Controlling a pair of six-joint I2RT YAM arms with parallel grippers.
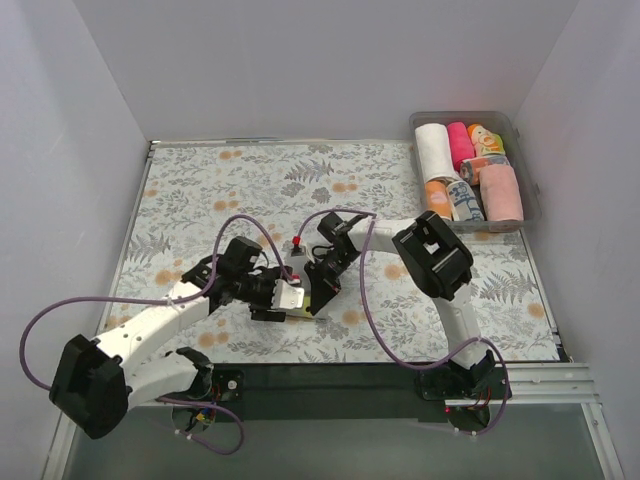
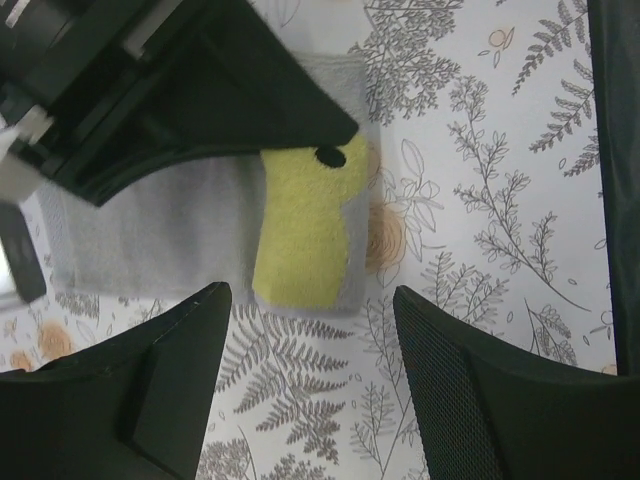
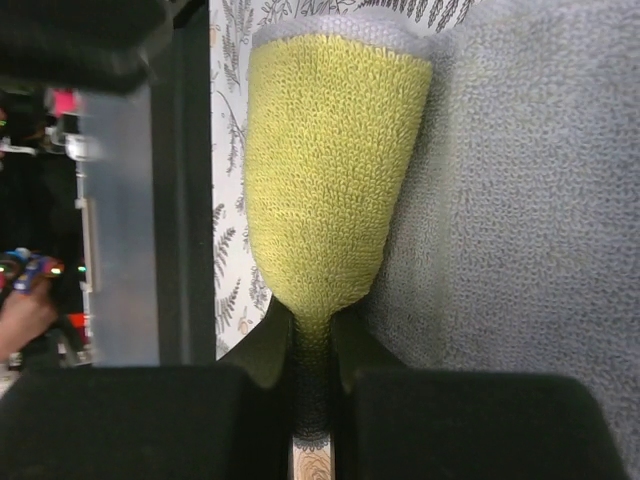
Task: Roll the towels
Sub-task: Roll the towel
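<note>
Right wrist: right fingers (image 3: pixel 430 420) pinch grey towel (image 3: pixel 530 200) w/ yellow fold; left fingers (image 2: pixel 480 400) wide.

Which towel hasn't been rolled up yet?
The grey towel with the yellow patch, lying flat and pinched by the right end effector. The rolled towels all sit in the clear bin.

Your right pincer (image 3: pixel 312 350) has its two black fingers (image 3: pixel 130 420) pressed together on the narrow near end of the towel (image 3: pixel 335 180). From that pinch the yellow part widens as it runs straight away from the pincer, ending in a grey rim at the far edge. To the pincer's right the grey part (image 3: pixel 530 220) lies flat. To its left you see a strip of fern-patterned tabletop (image 3: pixel 228 200), then a dark upright bar (image 3: pixel 185 200).
</note>
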